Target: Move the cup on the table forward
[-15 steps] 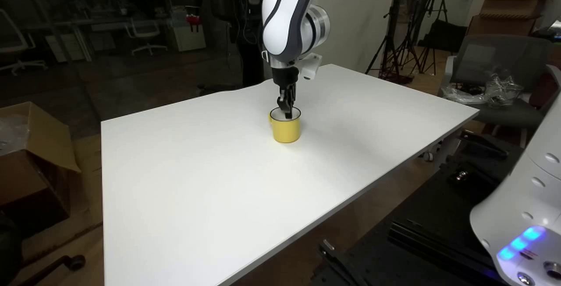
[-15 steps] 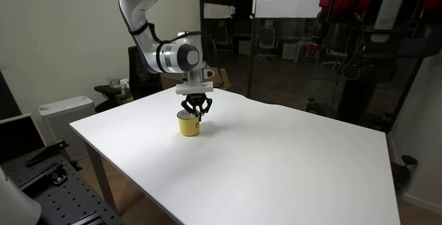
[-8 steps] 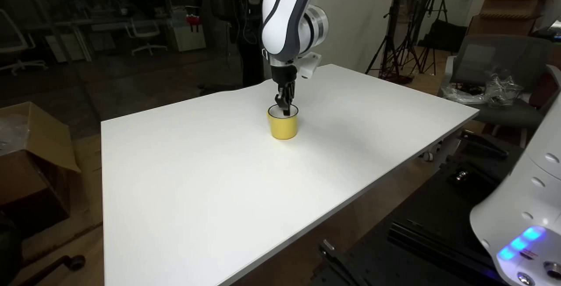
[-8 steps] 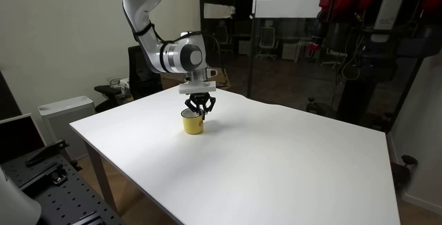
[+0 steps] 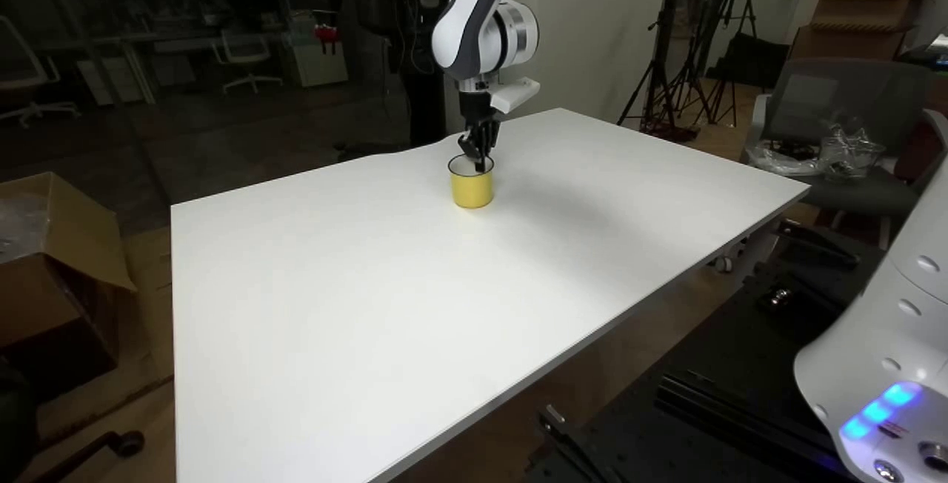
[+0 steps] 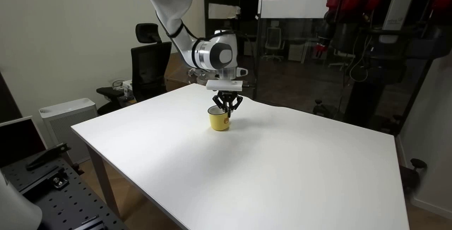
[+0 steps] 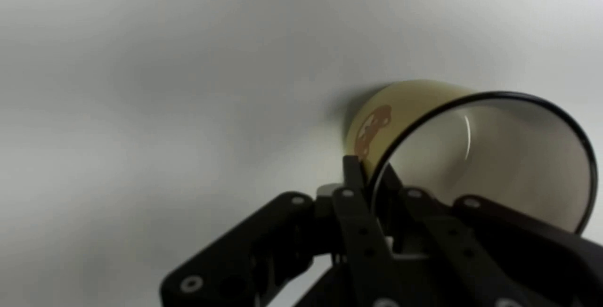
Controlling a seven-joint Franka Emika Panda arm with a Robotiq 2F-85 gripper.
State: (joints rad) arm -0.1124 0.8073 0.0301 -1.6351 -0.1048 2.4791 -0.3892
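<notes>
One wht table (image 5: 333, 305), flat-topped, is standing in a dim rm, w/ dark glass wall (image 6: 293, 82), cardboard box (image 5: 29, 298) & blk office chair (image 6: 150, 64) standing around. Toward table's far edge in an exterior view, yellow cup (image 5: 472, 191) is pointing mouth-up, long axis running vert.; can't tell if base is touching. Gripper (image 7: 372, 168) is pinching cup's wall at rim, jaws inside & outside.
</notes>
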